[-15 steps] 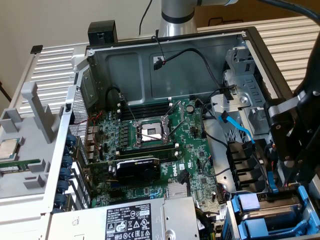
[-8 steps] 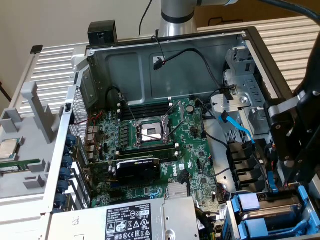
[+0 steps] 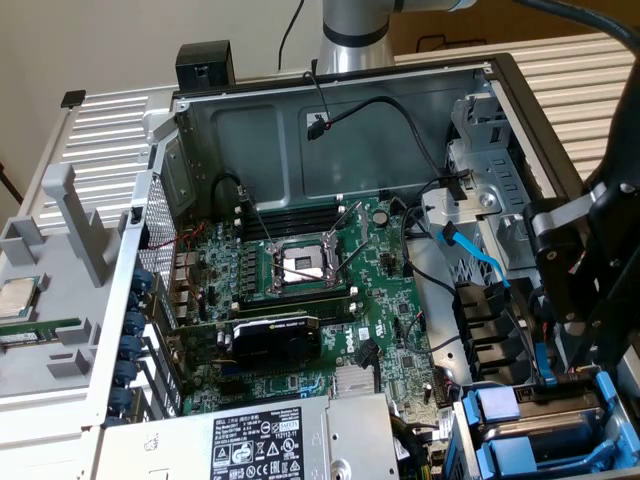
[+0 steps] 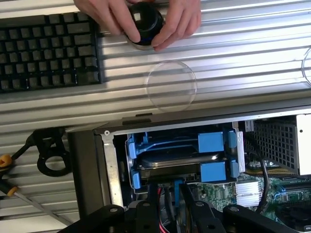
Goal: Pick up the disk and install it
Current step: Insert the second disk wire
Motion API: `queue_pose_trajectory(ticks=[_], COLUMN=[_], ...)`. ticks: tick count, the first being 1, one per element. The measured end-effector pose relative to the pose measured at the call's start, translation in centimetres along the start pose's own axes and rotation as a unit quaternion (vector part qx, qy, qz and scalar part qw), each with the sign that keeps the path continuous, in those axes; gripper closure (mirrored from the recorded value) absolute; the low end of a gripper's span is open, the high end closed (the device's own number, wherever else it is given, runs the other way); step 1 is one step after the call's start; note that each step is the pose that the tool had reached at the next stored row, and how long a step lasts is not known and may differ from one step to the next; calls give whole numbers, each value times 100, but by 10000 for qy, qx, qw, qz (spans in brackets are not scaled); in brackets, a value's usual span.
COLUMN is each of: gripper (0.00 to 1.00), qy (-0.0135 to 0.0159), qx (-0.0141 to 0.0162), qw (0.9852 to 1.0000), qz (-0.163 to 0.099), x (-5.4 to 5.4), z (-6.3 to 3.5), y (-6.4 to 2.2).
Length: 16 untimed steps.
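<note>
Now pincer (image 3: 585,300) hangs above disk (image 4: 177,160), which sits in blue carrier in drive cage directly beneath; finger spread: cannot tell. Risk: skewed descent snags blue cable (image 3: 480,262) alongside, jams carrier.

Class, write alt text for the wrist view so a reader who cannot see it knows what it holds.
A disk in a blue carrier frame sits in a drive bay at the edge of an open computer case, just beyond the robot's dark hand. On the ribbed metal table behind, a person's hands hold a round black object beside a keyboard.
</note>
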State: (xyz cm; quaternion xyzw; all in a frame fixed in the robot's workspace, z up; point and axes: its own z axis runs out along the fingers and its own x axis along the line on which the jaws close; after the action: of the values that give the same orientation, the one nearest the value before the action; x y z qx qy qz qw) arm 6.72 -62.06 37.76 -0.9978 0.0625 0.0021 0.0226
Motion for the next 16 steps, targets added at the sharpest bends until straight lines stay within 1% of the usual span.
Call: queue_pose_trajectory(ticks=[7,8,10,11,12,16], gripper=[69,71,84,84,89,89], qy=[0,0,0,0,0,1], qx=[0,0,0,0,0,1], qw=[10000,10000,10000,10000,10000,10000], qz=[0,0,0,0,0,1], x=[0,0,0,0,0,-9], z=[0,0,0,0,0,1], y=[0,0,0,0,0,1])
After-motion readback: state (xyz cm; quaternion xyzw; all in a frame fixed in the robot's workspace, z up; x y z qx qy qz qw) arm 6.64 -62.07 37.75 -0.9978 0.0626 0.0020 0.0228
